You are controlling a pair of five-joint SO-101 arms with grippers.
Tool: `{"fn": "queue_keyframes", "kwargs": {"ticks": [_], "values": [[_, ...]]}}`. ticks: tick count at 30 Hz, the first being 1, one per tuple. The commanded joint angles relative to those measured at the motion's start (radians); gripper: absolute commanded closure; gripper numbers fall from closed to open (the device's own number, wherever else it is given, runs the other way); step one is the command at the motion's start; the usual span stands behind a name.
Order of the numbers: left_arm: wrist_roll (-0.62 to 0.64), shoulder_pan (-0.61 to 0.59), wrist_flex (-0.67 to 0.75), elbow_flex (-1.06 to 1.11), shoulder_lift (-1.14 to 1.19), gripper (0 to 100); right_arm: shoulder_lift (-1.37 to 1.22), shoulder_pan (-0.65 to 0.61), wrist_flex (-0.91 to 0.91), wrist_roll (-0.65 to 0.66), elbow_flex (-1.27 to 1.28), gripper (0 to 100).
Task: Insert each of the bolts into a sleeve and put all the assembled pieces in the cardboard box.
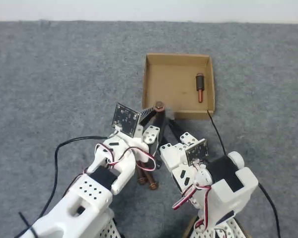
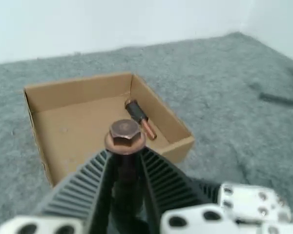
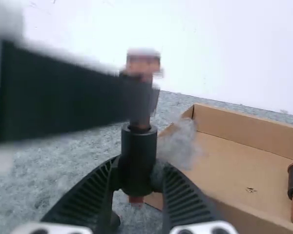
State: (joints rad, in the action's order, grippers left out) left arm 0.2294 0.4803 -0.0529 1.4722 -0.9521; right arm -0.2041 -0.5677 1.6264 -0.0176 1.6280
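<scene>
My left gripper (image 2: pixel 125 158) is shut on a copper bolt (image 2: pixel 125 134), head up, just in front of the cardboard box (image 2: pixel 44 146). In the right wrist view the bolt (image 3: pixel 142 63) stands with its shaft in the top of a black sleeve (image 3: pixel 136 156), and my right gripper (image 3: pixel 136 173) is shut on that sleeve. From above, both grippers meet at the bolt (image 1: pixel 159 106) by the near wall of the box (image 1: pixel 178 113). One assembled piece (image 1: pixel 200 87) lies inside the box at its right side.
Two more copper-and-dark pieces (image 1: pixel 148 179) lie on the grey carpet under the left arm (image 1: pixel 114 163). A black cable (image 1: pixel 216 130) runs from the box's near right corner towards the right arm. Open carpet lies to the left and far side.
</scene>
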Motion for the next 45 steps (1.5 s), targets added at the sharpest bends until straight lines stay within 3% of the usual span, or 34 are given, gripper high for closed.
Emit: {"fn": "queue_keyframes", "kwargs": {"ticks": [1, 21, 29, 41, 45], "values": [[-0.009, -0.005, 0.040, -0.002, -0.017, 99, 0.050, 0.002, 0.030, -0.006, 0.029, 99.1], [-0.006, -0.005, 0.040, 0.033, -0.017, 98, 0.050, 0.018, 0.031, -0.005, 0.029, 99.1], [0.077, -0.005, 0.038, 0.054, -0.025, 80, 0.048, 0.018, 0.031, -0.005, 0.029, 99.1], [0.078, -0.008, 0.034, 0.056, -0.026, 80, 0.048, 0.018, 0.030, -0.005, 0.028, 99.1], [0.078, -0.068, 0.034, 0.056, -0.026, 80, 0.048, 0.019, 0.028, -0.005, 0.028, 99.1]]}}
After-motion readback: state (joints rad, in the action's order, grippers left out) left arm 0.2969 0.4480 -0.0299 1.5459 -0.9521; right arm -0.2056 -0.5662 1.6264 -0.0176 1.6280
